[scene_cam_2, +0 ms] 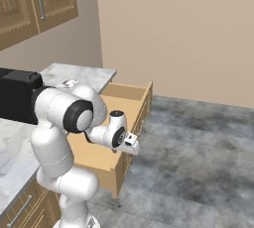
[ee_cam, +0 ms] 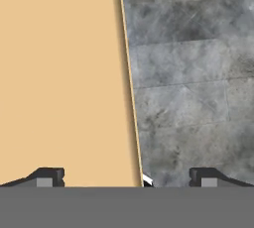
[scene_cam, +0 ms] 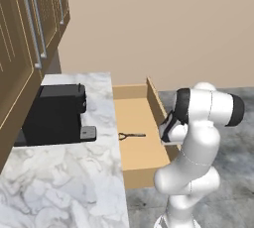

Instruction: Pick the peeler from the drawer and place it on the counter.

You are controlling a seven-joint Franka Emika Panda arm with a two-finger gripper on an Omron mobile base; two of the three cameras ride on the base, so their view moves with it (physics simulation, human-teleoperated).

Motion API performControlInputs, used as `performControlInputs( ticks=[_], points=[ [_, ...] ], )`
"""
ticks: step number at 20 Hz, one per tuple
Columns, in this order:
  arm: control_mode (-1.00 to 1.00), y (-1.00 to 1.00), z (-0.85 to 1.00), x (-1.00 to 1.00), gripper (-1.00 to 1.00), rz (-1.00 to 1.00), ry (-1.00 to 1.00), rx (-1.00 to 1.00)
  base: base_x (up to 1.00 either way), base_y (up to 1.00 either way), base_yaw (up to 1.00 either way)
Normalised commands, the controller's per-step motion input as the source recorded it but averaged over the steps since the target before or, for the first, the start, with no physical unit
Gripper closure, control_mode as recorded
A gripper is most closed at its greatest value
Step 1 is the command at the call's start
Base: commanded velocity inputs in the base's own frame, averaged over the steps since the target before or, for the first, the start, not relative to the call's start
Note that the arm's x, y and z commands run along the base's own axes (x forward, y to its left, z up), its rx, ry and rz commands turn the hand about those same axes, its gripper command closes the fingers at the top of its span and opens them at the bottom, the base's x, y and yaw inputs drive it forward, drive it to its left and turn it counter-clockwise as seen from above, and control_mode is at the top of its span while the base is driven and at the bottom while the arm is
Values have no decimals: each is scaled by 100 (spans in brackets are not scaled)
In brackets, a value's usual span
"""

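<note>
Standing behind the robot and reading from the left, I see wooden cabinets with long metal handles hanging over the counter, a white-and-grey marble slab. A black coffee machine sits on it, close under the cabinets. Just right of the counter's edge the drawer is pulled out, its flat tan bottom open to view. The peeler lies on that bottom near the counter side, small and dark, its handle pointing right, towards the arm. It is touched by nothing.

Further right the white arm bends over the drawer's far wall, with the grey floor beyond it. From the other side, the gripper hangs at the drawer's outer wall, about level with its top edge and well apart from the peeler. Looking along the hand, its two dark fingertips stand wide apart with nothing between them; one is over the tan wood and the other over the floor, with the wall's edge running between them.
</note>
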Motion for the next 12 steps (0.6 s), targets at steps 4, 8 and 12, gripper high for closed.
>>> performControlInputs(
  ticks=[4,8,12],
  points=[
    [-100,-100,-37,0,-100,-16,0,1,0,0,0],
    [-100,-68,18,0,-100,-8,-9,3,0,0,0],
    [-100,0,99,33,-100,10,-15,0,0,0,0]
  ],
)
